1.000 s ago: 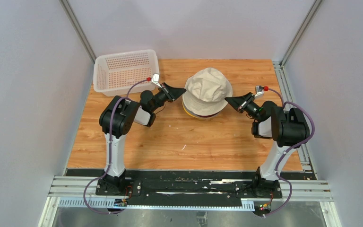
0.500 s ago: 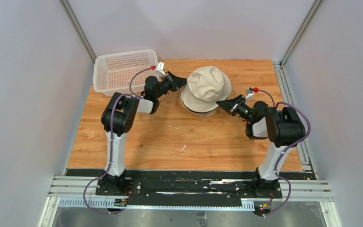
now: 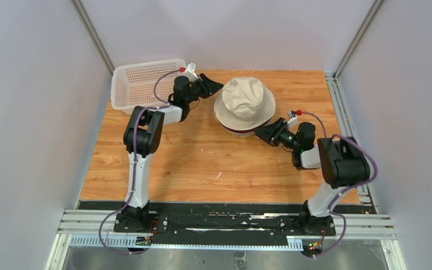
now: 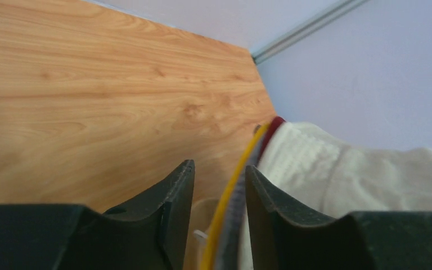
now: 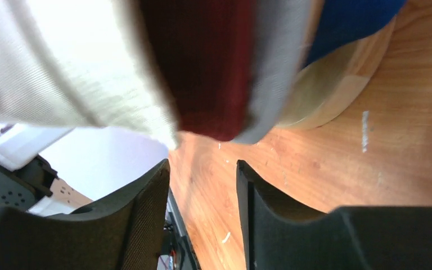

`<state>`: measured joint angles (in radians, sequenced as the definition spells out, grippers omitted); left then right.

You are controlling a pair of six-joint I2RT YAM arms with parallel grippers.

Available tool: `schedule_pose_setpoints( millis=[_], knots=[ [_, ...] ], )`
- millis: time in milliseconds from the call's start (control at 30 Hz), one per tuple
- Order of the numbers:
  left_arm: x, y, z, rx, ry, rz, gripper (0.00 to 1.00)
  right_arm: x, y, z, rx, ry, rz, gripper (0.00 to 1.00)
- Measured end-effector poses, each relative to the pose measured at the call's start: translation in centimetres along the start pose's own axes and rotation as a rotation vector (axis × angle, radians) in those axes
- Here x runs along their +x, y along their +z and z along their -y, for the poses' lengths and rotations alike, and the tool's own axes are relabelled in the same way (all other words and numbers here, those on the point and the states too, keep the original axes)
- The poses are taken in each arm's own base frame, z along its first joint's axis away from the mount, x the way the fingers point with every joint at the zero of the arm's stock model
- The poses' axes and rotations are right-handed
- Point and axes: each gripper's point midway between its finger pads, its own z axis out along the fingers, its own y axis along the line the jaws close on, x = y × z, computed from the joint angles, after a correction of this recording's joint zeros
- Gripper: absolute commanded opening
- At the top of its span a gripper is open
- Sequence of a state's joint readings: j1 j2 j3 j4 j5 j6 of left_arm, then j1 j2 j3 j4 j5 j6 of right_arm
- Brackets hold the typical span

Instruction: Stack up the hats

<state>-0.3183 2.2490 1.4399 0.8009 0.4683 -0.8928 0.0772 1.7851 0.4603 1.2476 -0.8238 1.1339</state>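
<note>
The hats sit stacked on one another at the table's back middle, with the beige hat on top. My left gripper is at the stack's back-left brim. In the left wrist view it is open, and the yellow brim and grey brim run between its jaws, with the beige hat to the right. My right gripper sits low at the front-right brim. It is open and empty under the beige, dark red, grey and navy brims.
A white perforated basket stands at the back left, just behind the left arm. The round wooden stand shows beneath the hats in the right wrist view. Grey walls and metal rails enclose the wooden table.
Both grippers have gone from shut to open. The left gripper moved toward the back of the stack, the right one toward its front and lower. The beige hat has turned slightly.
</note>
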Motion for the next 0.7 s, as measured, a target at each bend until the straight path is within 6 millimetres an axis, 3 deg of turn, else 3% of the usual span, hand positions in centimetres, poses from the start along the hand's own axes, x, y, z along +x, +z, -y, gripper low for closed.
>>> schedule_pose_setpoints(
  millis=[100,233,400,533,700],
  knots=[
    [-1.8,-0.4,-2.0,-0.068,0.023,0.013,0.45,-0.2,-1.3,-2.0,0.033,-0.071,0.014,0.6],
    [-3.8,-2.3,-4.0,-0.16,0.044,0.032,0.45,-2.8,-3.2,-6.3,0.097,-0.274,0.107,0.66],
    [-4.8,-6.0,-3.2,-0.227,0.063,0.062,0.45,-6.5,-5.5,-10.7,0.183,-0.457,0.236,0.67],
    [-4.1,-8.9,-0.2,-0.204,0.073,0.087,0.46,-8.5,-5.7,-10.5,0.267,-0.483,0.26,0.66],
    [-1.9,-11.5,2.9,-0.151,0.074,0.104,0.46,-9.9,-4.8,-6.4,0.365,-0.416,0.229,0.64]
  ],
)
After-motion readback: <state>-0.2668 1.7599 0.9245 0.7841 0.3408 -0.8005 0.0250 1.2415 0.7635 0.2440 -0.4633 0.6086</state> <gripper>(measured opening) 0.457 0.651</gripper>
